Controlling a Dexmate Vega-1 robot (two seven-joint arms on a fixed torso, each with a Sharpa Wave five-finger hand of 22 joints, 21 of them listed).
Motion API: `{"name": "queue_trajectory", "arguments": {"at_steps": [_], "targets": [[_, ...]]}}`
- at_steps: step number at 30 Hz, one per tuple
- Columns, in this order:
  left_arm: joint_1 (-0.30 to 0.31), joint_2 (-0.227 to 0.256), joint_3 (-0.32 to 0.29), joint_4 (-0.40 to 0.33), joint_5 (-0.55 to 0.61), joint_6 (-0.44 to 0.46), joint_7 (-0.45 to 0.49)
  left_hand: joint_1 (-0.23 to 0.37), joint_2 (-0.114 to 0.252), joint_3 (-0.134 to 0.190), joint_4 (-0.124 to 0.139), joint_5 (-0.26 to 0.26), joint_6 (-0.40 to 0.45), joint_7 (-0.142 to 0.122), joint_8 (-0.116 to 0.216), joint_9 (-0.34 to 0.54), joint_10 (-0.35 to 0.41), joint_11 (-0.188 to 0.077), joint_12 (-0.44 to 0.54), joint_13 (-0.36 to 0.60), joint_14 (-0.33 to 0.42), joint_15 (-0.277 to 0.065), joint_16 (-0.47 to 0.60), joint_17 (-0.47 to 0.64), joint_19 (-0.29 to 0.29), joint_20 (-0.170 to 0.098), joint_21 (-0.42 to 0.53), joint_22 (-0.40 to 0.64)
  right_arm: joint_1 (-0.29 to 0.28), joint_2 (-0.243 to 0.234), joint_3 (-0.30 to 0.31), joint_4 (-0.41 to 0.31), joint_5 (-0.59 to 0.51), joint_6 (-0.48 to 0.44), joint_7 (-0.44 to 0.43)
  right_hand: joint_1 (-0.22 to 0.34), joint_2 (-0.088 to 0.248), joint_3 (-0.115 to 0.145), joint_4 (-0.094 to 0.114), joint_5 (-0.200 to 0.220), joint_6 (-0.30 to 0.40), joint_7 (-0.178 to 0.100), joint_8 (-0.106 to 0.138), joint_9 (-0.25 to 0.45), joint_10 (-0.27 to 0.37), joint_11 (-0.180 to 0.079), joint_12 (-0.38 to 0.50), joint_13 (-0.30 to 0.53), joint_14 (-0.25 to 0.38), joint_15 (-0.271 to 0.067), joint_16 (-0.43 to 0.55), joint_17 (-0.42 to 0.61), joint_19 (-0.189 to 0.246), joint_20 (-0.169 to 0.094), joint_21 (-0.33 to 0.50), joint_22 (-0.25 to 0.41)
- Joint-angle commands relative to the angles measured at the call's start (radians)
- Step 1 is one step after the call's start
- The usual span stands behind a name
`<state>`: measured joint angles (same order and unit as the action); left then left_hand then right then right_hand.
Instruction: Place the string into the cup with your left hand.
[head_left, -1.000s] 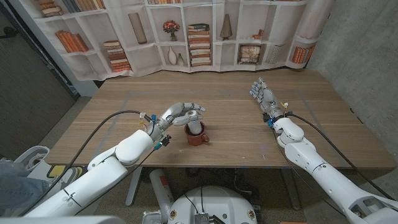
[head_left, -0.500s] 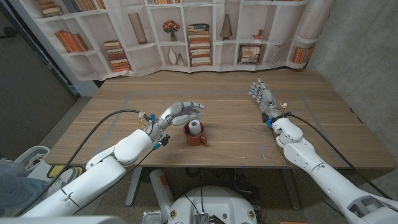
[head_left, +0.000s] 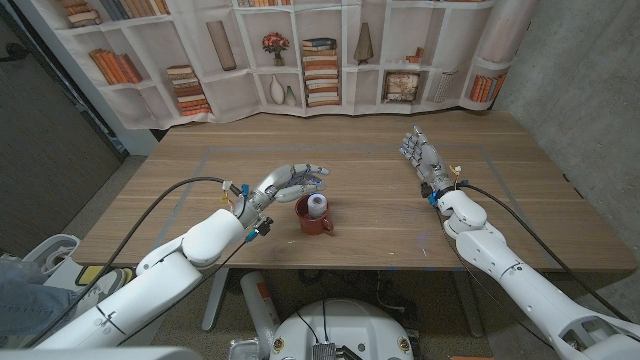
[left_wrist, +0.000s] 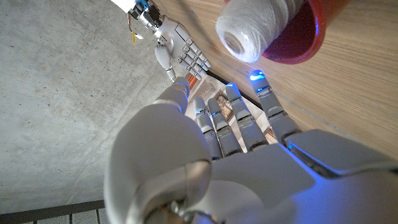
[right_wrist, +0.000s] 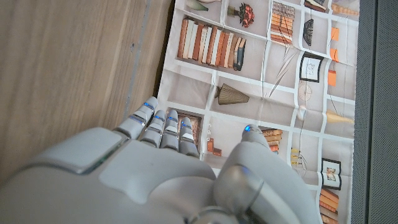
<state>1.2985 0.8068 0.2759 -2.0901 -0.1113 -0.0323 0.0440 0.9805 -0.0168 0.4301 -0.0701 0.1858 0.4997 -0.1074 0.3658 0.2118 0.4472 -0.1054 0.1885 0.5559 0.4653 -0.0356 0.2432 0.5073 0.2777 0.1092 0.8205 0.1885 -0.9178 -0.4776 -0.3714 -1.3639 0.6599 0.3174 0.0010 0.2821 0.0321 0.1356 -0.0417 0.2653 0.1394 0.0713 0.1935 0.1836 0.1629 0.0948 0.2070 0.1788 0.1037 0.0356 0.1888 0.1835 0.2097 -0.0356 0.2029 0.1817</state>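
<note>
Now the white string (head_left: 318, 204) spool sits inside the red cup (head_left: 314, 222) on the counter (head_left: 380, 220), just right of my left hand (head_left: 290, 181), whose fingers are spread and holding nothing. My right hand (head_left: 422, 155) waits far right, fingers extended, empty.

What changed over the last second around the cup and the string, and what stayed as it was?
The left hand let go of the spool of string, which now sits in the red cup, and stayed about where it was, fingers apart and holding nothing. A second ago its fingers were over the cup on the spool. The cup kept its place on the table, and the right hand stayed put.
</note>
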Motion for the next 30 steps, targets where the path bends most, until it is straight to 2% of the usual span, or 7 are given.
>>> {"name": "queue_trajectory", "arguments": {"at_steps": [1, 19, 24, 27, 30], "targets": [[0.007, 0.003, -0.017, -0.008, -0.002, -0.012, 0.009, -0.008, 0.002, -0.002, 0.000, 0.009, -0.004, 0.001, -0.004, 0.004, -0.002, -0.002, 0.005, -0.002, -0.004, 0.002, -0.001, 0.002, -0.004, 0.003, 0.001, 0.005, -0.003, -0.003, 0.000, -0.011, -0.004, -0.002, -0.007, 0.004, 0.004, 0.000, -0.007, 0.000, 0.008, -0.001, 0.003, 0.003, 0.008, -0.004, 0.003, 0.006, 0.012, 0.000, 0.000, 0.004, 0.004, -0.002, -0.001, 0.003], [-0.015, 0.001, -0.026, -0.011, 0.005, -0.042, 0.012, -0.019, 0.003, -0.003, 0.001, 0.010, -0.023, -0.004, -0.013, 0.005, -0.019, -0.008, 0.004, -0.011, -0.027, -0.001, -0.009, 0.004, -0.037, 0.012, -0.010, 0.005, -0.004, -0.003, 0.002, -0.018, -0.007, 0.000, -0.016, 0.005, 0.006, 0.000, -0.008, -0.002, 0.009, 0.000, 0.003, 0.003, 0.011, -0.003, 0.004, 0.006, 0.012, 0.001, 0.000, 0.004, 0.004, -0.002, -0.001, 0.003], [-0.020, 0.003, -0.034, -0.020, 0.007, -0.055, 0.017, -0.025, 0.006, -0.003, 0.003, 0.010, -0.027, -0.005, -0.016, 0.005, -0.023, -0.008, 0.006, -0.017, -0.041, -0.002, -0.017, -0.001, -0.075, 0.013, -0.023, 0.005, -0.005, -0.004, 0.002, -0.020, -0.006, 0.000, -0.016, 0.006, 0.007, 0.000, -0.009, -0.002, 0.011, -0.001, 0.004, 0.003, 0.012, -0.003, 0.004, 0.006, 0.013, 0.000, 0.001, 0.004, 0.004, -0.001, -0.001, 0.003], [-0.021, 0.000, -0.040, -0.024, 0.011, -0.070, 0.029, -0.037, 0.010, -0.003, 0.007, 0.010, -0.031, -0.008, -0.020, 0.005, -0.032, -0.007, 0.007, -0.028, -0.069, -0.002, -0.030, -0.011, -0.148, 0.022, -0.051, 0.005, -0.005, -0.005, 0.002, -0.021, -0.007, 0.000, -0.016, 0.006, 0.007, 0.000, -0.009, -0.002, 0.010, -0.001, 0.003, 0.003, 0.012, -0.004, 0.004, 0.006, 0.013, 0.000, 0.001, 0.004, 0.004, 0.000, -0.001, 0.003], [-0.020, -0.012, -0.039, -0.018, 0.019, -0.098, 0.050, -0.042, 0.011, -0.004, 0.009, 0.010, -0.032, -0.006, -0.021, 0.005, -0.035, -0.007, 0.008, -0.031, -0.074, 0.003, -0.032, -0.014, -0.172, 0.021, -0.061, 0.004, -0.006, -0.005, 0.003, -0.023, -0.007, 0.000, -0.017, 0.006, 0.007, 0.000, -0.010, -0.002, 0.010, -0.001, 0.003, 0.003, 0.012, -0.004, 0.004, 0.006, 0.013, 0.000, 0.001, 0.004, 0.003, 0.000, -0.001, 0.003]]}}
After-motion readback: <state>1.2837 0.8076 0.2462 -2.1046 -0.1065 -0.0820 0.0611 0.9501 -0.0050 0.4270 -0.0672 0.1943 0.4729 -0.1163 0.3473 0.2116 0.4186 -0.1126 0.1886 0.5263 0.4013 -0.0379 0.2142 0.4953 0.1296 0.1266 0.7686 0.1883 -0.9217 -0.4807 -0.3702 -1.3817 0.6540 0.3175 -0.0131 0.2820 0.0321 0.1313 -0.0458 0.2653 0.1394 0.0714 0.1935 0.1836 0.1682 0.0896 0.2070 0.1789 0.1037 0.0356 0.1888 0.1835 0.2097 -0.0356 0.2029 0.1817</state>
